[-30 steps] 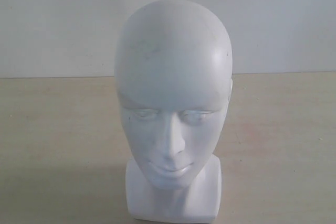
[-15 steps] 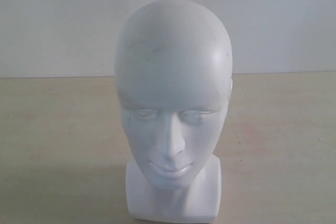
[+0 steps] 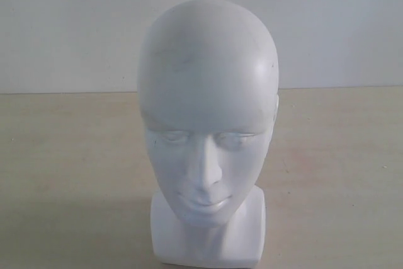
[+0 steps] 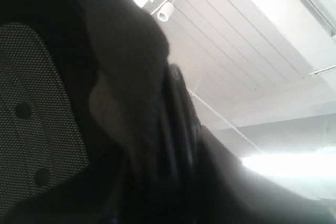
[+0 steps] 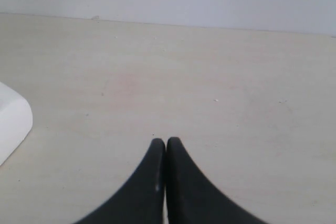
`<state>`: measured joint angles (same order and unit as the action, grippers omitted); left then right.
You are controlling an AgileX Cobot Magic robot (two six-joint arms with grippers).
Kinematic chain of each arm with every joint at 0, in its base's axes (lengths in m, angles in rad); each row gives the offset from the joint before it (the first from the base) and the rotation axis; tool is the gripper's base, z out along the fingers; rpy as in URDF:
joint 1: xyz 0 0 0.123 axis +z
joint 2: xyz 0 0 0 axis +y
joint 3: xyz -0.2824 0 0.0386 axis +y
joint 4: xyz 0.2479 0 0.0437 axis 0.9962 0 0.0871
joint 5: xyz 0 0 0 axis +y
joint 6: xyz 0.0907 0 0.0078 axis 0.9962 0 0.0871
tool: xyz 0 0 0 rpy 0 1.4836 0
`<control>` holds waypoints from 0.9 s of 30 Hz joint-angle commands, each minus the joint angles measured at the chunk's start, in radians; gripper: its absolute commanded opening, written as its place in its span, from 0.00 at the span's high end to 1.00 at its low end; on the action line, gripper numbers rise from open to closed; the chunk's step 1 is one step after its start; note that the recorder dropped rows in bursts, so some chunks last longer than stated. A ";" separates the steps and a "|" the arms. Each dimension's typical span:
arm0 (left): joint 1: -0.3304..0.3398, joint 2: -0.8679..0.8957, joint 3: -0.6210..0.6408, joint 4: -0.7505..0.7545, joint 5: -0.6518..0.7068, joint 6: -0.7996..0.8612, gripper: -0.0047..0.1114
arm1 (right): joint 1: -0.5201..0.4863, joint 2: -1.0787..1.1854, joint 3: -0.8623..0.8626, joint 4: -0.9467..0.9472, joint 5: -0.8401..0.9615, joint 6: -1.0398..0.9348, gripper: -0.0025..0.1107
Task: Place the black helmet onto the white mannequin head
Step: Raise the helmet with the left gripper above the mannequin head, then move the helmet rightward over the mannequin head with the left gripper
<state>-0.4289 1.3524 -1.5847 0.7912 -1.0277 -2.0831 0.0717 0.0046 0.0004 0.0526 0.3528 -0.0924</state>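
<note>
In the exterior view you see the glossy white mannequin head (image 3: 208, 92) standing upright and bare on the beige table (image 3: 63, 155).

In the left wrist view the wrist is turned up toward the ceiling (image 4: 247, 40). The matte black helmet (image 4: 37, 119) with its mesh lining is very close. You cannot tell the state of the left end effector.

In the right wrist view the right end effector (image 5: 166, 145) is clenched on nothing, low over the table.

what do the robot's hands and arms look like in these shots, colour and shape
The right hand has two smooth matte black fingers that curve inward and taper to narrow rounded tips, with no cables or markings showing. The left hand cannot be made out: its wrist view is mostly dark blur. Neither arm appears in the exterior view.
</note>
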 commanded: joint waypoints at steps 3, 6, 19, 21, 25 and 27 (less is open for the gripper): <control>0.024 0.041 0.055 -0.127 -0.193 -0.018 0.92 | -0.002 -0.005 0.000 -0.004 -0.012 0.004 0.98; 0.031 0.056 0.075 -0.145 -0.193 -0.018 0.92 | -0.002 -0.005 0.000 -0.004 -0.012 0.004 0.98; 0.071 0.068 0.303 -0.203 -0.193 -0.018 0.92 | -0.002 -0.005 0.000 -0.004 -0.005 0.004 0.98; 0.071 0.068 0.325 -0.201 -0.193 -0.018 0.92 | -0.002 -0.005 0.000 -0.004 -0.005 0.004 0.98; 0.071 0.068 0.329 -0.174 -0.193 -0.018 0.92 | -0.002 -0.005 0.000 -0.004 -0.005 0.004 0.98; 0.067 0.068 0.329 -0.183 -0.193 -0.018 0.92 | -0.002 -0.005 0.000 -0.004 -0.005 0.004 0.98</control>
<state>-0.3565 1.4372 -1.2432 0.6871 -1.1421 -2.1035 0.0717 0.0046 0.0004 0.0526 0.3528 -0.0924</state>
